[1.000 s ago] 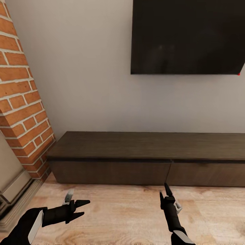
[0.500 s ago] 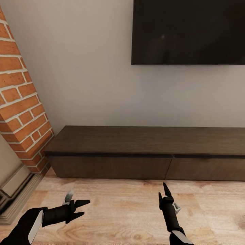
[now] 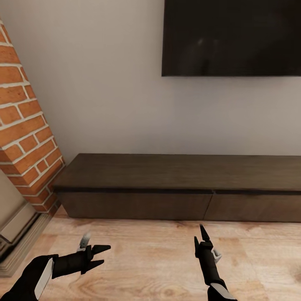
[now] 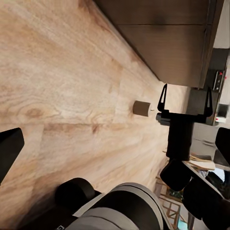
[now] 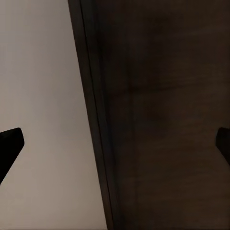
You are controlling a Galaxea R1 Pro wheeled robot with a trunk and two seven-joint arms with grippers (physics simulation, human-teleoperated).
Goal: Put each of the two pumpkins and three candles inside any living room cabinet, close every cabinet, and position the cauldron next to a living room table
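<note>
Facing cabinet point(image 3: 175, 188), both my grippers, left point(image 3: 101, 255) and right point(image 3: 203, 238), spread, empty.
Handleless rigid drawer: grip its top edge; candle point(image 4: 141, 108) looks light, pinch sides.

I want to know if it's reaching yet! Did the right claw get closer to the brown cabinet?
Cannot tell for sure. The right claw hardly shifts in the head view; the cabinet slid upward because the camera moved.

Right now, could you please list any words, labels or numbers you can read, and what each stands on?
No text can be read.
The TV is a blank dark screen.
The cabinet fronts are plain wood.
The candle on the floor bears no label.
</note>
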